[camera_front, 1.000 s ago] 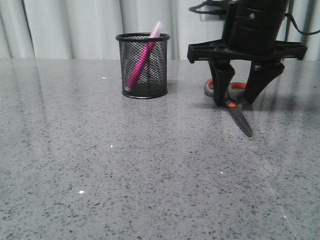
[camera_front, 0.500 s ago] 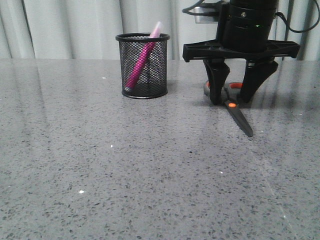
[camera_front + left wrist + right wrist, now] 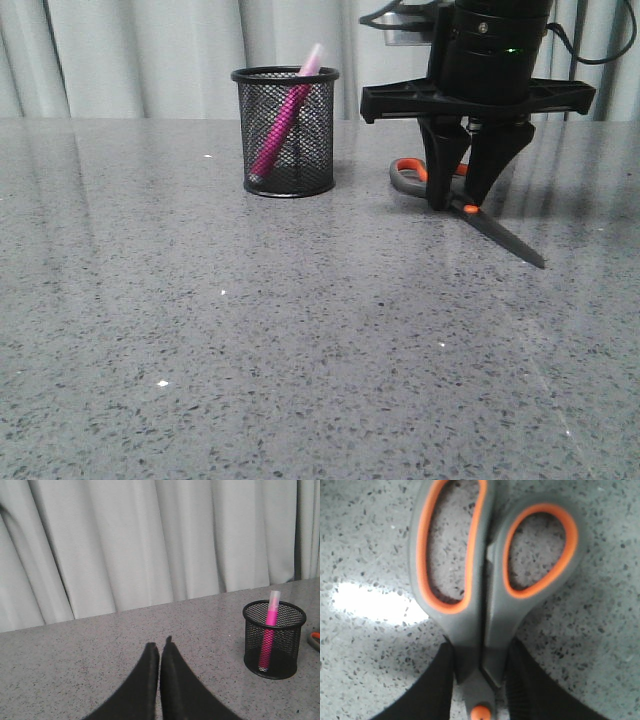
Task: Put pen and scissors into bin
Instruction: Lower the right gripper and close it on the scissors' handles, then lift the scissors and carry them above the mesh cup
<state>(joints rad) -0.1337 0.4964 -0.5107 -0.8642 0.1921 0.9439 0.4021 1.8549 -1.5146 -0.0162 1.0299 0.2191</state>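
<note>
While pale curtains point(image 3: 140, 55) hang behind the speckled grey worktop point(image 3: 250, 350), the black mesh bin point(image 3: 287, 130) stands slightly left of centre with the pink pen point(image 3: 280, 125) leaning inside. The right claw point(image 3: 466, 200) grasps the grey, orange-lined scissors point(image 3: 415, 178) near their pivot, blades slanting right. The left claw point(image 3: 160, 652) is clenched, holding nothing.

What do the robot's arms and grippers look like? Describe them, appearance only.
Both are matte black. The right gripper has two tapered fingers hanging from a flat horizontal crossbar beneath a thick cylindrical wrist, which carries a small green light and dark cables at its top. The left gripper shows only as two smooth black fingers narrowing to slim tips. No markings are legible.
</note>
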